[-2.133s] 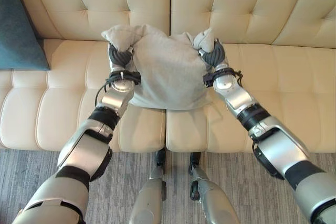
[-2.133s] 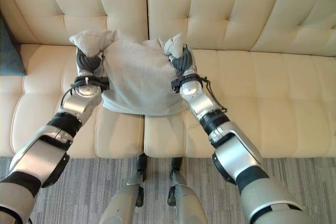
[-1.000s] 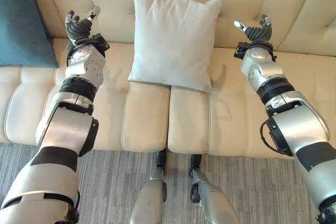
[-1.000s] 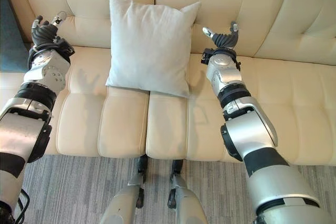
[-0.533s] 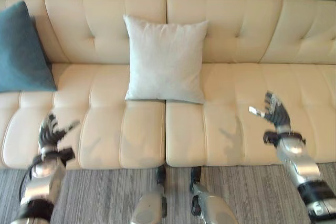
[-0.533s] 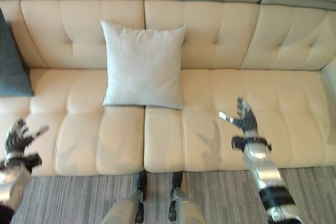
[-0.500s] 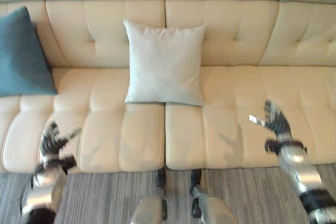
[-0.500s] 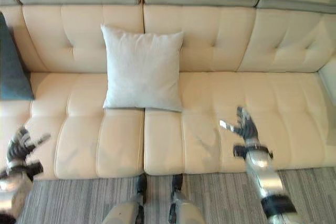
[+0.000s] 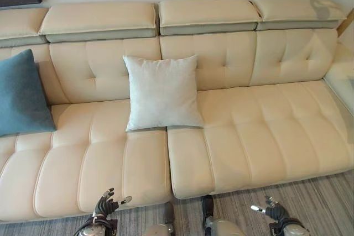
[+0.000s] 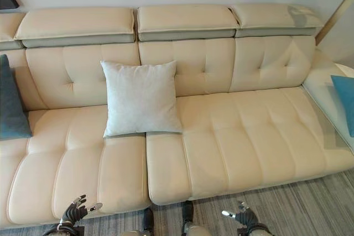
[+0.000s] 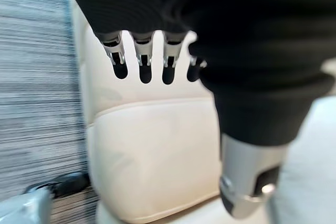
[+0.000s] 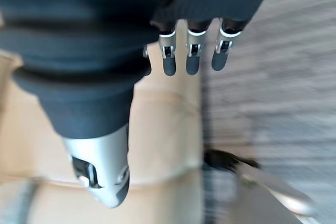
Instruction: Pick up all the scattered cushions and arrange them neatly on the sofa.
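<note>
At far left our view takes in a teal cushion (image 9: 21,93) leaning on the cream sofa (image 9: 260,131) backrest. Our left robot hand (image 9: 104,207) hangs low before the seat edge, fingers released, empty. The light grey cushion (image 9: 161,92) stands upright mid-sofa. Our right robot hand (image 9: 275,211) is likewise released over the striped carpet (image 9: 326,203). Another teal cushion (image 10: 345,100) lies at far right.

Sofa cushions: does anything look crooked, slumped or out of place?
Nothing stands out. The pale grey square cushion stands upright against the cream tufted sofa's backrest, and the teal cushion leans at its left end.
</note>
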Robot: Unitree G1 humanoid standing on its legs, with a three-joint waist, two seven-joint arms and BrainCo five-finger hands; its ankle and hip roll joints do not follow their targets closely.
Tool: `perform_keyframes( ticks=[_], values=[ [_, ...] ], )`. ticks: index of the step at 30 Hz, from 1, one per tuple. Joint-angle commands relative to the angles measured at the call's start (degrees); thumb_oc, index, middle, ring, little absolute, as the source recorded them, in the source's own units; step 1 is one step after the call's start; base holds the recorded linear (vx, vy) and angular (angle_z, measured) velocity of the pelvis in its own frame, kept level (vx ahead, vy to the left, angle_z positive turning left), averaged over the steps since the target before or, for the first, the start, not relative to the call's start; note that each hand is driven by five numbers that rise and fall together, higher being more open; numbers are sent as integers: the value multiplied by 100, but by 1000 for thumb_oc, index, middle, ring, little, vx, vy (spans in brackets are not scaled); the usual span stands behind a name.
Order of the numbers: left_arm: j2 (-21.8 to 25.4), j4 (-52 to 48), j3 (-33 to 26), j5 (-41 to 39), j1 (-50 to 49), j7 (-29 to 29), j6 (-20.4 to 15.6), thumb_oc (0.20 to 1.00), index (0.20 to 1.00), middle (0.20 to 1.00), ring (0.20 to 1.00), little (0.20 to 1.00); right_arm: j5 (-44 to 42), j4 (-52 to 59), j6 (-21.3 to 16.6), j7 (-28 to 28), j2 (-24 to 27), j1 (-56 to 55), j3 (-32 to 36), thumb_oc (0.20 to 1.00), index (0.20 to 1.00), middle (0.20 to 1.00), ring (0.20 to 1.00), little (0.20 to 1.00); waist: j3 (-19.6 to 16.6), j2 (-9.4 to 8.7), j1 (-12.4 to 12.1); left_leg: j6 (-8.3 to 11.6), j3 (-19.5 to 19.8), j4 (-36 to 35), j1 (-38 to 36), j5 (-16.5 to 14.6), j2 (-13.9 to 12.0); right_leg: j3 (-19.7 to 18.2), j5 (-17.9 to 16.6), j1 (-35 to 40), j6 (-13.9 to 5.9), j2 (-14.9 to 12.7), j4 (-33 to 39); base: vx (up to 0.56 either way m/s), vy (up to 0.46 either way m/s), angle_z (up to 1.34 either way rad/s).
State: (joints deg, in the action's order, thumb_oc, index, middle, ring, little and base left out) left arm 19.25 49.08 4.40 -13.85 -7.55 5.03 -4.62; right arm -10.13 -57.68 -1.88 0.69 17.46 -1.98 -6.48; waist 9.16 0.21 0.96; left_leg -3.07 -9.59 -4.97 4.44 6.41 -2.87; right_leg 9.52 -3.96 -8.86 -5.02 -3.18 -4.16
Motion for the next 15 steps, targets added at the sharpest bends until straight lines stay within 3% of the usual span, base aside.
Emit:
perform_keyframes(
  ticks=[1,5,6,8,9,11,12,14,15],
  values=[
    [86,525,30,172,229,-22,-13,1000,1000,1000,1000,1000,-40,30,-114,85,75,233,-60,1000,1000,1000,1000,1000,88,-65,23,149,167,-3,-185,-500,314,-269,744,610,-183,-161,-1132,-147,-191,-22],
    [-44,1061,28,220,146,-82,85,1000,1000,1000,1000,1000,-80,-158,-106,55,-16,198,-108,1000,1000,1000,1000,1000,-83,-179,-36,161,159,-3,-191,-448,353,-485,644,1052,-207,-92,-1279,-161,-205,-16],
    [-111,1192,37,155,120,-76,89,1000,1000,1000,1000,1000,-106,-161,-102,62,-30,182,-140,1000,1000,1000,1000,1000,-93,-239,-63,199,173,-3,-83,-327,341,-613,708,1341,-181,3,-1048,-314,-311,-16],
    [-138,1260,8,32,190,-62,100,1000,1000,1000,1000,1000,-173,-189,-113,74,-28,258,-224,1000,1000,1000,1000,1000,-36,-230,-106,324,263,-3,88,-11,253,-657,1223,1539,36,163,-534,-358,-336,0],
    [-139,1261,7,32,191,-62,100,1000,1000,1000,1000,1000,-174,-190,-114,73,-27,259,-224,1000,1000,1000,1000,1000,-43,-225,-103,327,267,-3,100,-7,247,-654,1217,1529,39,170,-533,-420,-358,7],
    [-160,1187,47,-33,236,-24,109,1000,1000,1000,1000,1000,-330,-68,-146,95,36,292,-253,1000,1000,1000,1000,1000,87,-173,-94,626,361,-3,402,390,84,-538,1411,1544,274,409,-122,-433,-339,23],
    [-160,1187,47,-33,236,-24,109,1000,1000,1000,1000,1000,-330,-68,-146,95,36,292,-253,1000,1000,1000,1000,1000,87,-173,-93,626,362,-3,403,390,84,-537,1411,1543,274,409,-122,-349,-230,21],
    [-165,1075,95,-100,372,50,83,1000,1000,1000,1000,1000,-377,-22,-169,167,141,394,-309,1000,1000,1000,1000,1000,387,-101,-63,973,425,-3,657,494,-96,-203,1276,1416,340,462,74,-611,-315,21],
    [-166,1037,79,-118,374,56,74,1000,1000,1000,1000,1000,-362,-11,-147,159,173,444,-328,1000,1000,1000,1000,1000,407,-118,-64,918,400,-3,583,406,-87,-157,1204,1382,334,404,143,-584,-266,44]
  ],
)
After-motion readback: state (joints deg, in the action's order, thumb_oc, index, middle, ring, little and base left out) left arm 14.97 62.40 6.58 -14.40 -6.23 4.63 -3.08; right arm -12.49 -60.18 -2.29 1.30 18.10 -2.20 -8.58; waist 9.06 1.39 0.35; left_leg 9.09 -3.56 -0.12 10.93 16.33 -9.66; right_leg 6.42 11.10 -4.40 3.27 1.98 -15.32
